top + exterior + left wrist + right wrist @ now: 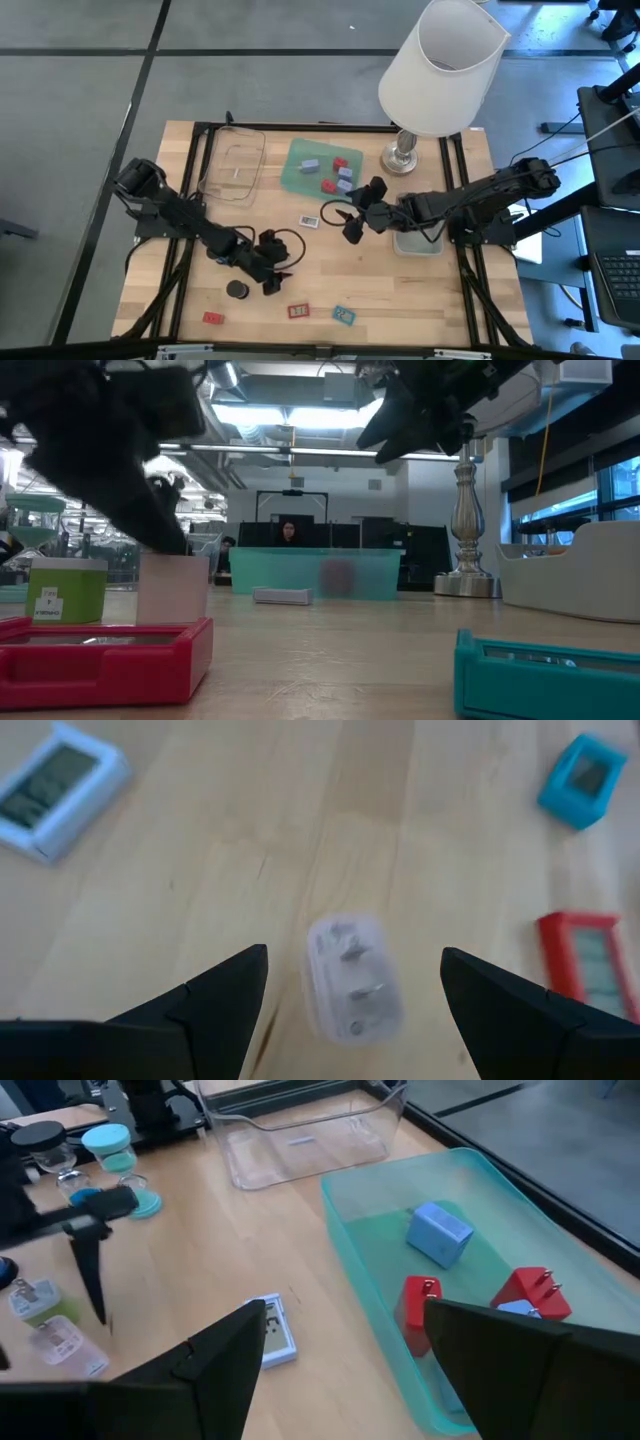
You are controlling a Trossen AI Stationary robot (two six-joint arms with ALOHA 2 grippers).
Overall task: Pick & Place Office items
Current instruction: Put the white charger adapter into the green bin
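Note:
My left gripper [353, 956] is open and points down at a white-pink block with metal prongs [352, 980] that lies on the wood. Its fingers stand on either side of the block with a gap each side. In the high view the left gripper [274, 277] is near the table's front, left of centre. My right gripper [345, 1308] is open and empty, raised near the green tray's [372, 1270] near rim and mid-table in the high view [352, 228]. The tray holds blue blocks [440, 1233] and red blocks [421, 1308].
A white flat rectangle [309, 221], black cap [237, 290], two red flat pieces [213, 318] [298, 312] and a teal one [344, 315] lie loose. There is a clear tray [232, 165] at the far left and a grey tray [418, 242] on the right. The lamp [440, 70] stands far right.

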